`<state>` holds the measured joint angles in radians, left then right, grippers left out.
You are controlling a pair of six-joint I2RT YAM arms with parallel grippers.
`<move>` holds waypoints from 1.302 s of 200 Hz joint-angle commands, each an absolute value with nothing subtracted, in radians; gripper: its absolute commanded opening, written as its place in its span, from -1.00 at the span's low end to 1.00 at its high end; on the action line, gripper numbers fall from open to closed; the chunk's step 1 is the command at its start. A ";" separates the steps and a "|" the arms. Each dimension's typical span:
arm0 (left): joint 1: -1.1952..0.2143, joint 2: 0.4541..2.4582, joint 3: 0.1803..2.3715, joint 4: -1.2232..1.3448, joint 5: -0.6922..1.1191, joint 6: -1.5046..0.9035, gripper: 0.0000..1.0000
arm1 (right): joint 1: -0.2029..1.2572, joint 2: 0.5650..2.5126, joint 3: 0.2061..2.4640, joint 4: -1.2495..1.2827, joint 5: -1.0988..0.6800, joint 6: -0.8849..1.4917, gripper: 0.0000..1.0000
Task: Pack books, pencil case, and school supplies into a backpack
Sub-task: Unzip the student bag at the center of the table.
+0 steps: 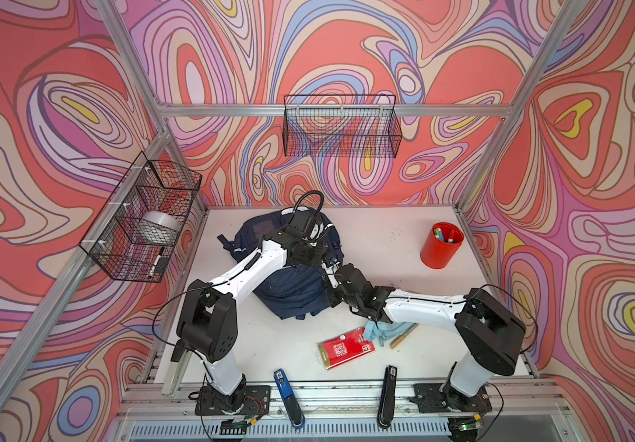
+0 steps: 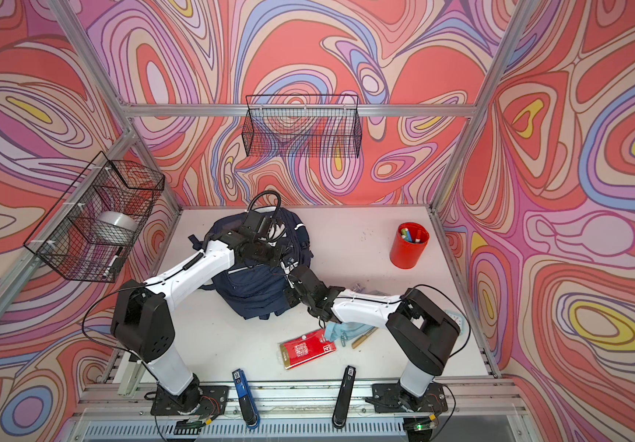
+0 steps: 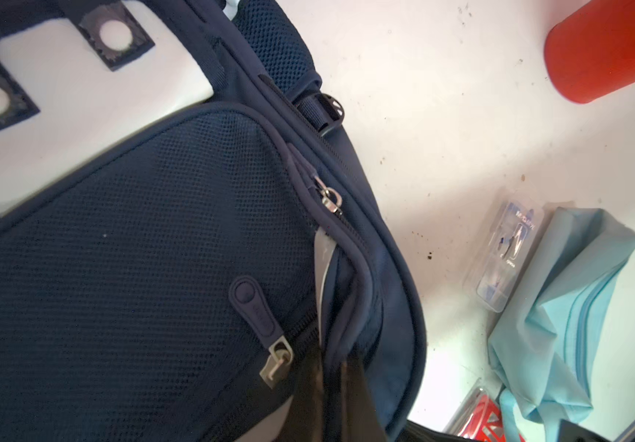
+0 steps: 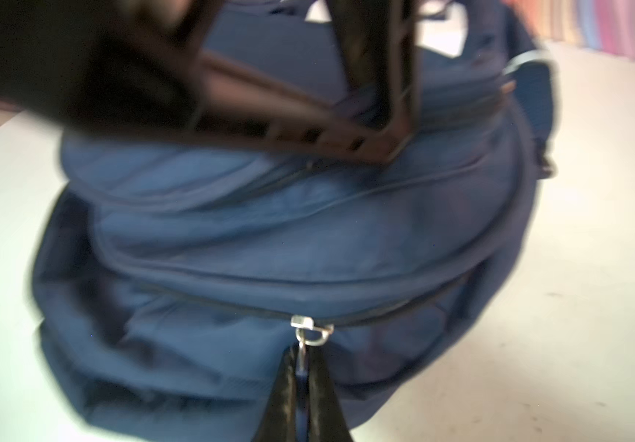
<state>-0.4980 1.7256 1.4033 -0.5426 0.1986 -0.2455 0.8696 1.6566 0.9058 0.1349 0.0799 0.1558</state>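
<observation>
The navy backpack (image 1: 289,294) (image 2: 254,294) lies at the back left of the table. My left gripper (image 3: 333,371) (image 1: 324,262) is shut on a fold of its fabric beside a zip. My right gripper (image 4: 302,367) (image 1: 328,281) is shut on a metal zipper pull (image 4: 310,331) of a lower pocket. The light-blue pencil case (image 1: 385,331) (image 3: 576,306) lies under the right forearm. Beside it lie the red packet (image 1: 346,352), the tan stick (image 1: 404,336) and the clear plastic packet (image 3: 507,256). The books are out of view.
A red cup of markers (image 1: 442,245) stands at the back right. A blue stapler (image 1: 287,398) and a black stapler (image 1: 386,396) lie at the front rail. Wire baskets hang on the back wall (image 1: 341,126) and left wall (image 1: 143,218).
</observation>
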 commanded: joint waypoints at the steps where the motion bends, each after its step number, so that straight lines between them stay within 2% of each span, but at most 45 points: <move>1: -0.489 1.685 1.411 -0.394 0.219 -0.323 -1.00 | 0.886 1.610 0.885 0.122 -0.069 0.042 -1.00; 77: -0.488 1.690 1.532 -0.432 0.214 -0.504 -1.00 | 1.175 1.879 1.113 0.120 0.248 0.015 -1.00; 123: -0.455 1.661 1.570 -0.476 0.228 -0.491 -1.00 | 1.175 1.836 1.069 0.180 0.312 -0.015 -1.00; 151: -0.451 1.647 1.551 -0.448 0.248 -0.576 -1.00 | 1.185 1.945 1.237 0.091 0.262 -0.016 -1.00; 180: -0.439 1.626 1.555 -0.409 0.279 -0.655 -1.00 | 1.209 2.108 1.436 0.045 0.306 -0.030 -1.00; 210: -0.437 1.611 1.547 -0.408 0.268 -0.698 -1.00 | 1.214 2.193 1.540 0.043 0.352 -0.018 -1.00; 230: -0.430 1.567 1.462 -0.307 0.273 -0.779 -1.00 | 1.214 2.253 1.629 0.030 0.410 -0.014 -1.00; 260: -0.418 1.551 1.445 -0.303 0.262 -0.788 -1.00 | 1.214 2.277 1.672 0.014 0.358 -0.014 -1.00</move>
<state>-0.4103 1.6207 1.4300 -0.5194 0.2035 -0.6849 1.1793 2.2528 1.6531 0.0113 0.4522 -0.0074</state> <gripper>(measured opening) 0.048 0.065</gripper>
